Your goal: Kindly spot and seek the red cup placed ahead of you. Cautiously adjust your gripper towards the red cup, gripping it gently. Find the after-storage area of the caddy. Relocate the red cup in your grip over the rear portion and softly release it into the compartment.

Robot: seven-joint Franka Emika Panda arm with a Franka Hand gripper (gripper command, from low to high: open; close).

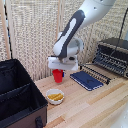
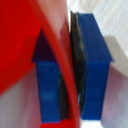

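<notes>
The red cup (image 1: 58,76) stands at the back of the wooden table, right under my gripper (image 1: 60,71). The white hand comes down on it from above. In the wrist view the cup's red wall (image 2: 30,45) runs between the two blue fingers (image 2: 95,65), one inside and one outside, and my gripper (image 2: 70,82) is shut on it. I cannot tell whether the cup's base touches the table. The black caddy (image 1: 20,95) sits open at the exterior view's left, well apart from the cup, and its divider wall shows inside.
A white bowl with yellow food (image 1: 55,96) sits in front of the cup, near the caddy. A dark blue notebook (image 1: 86,80) lies to the exterior view's right of the cup. A dark toaster oven (image 1: 112,55) stands at the far right.
</notes>
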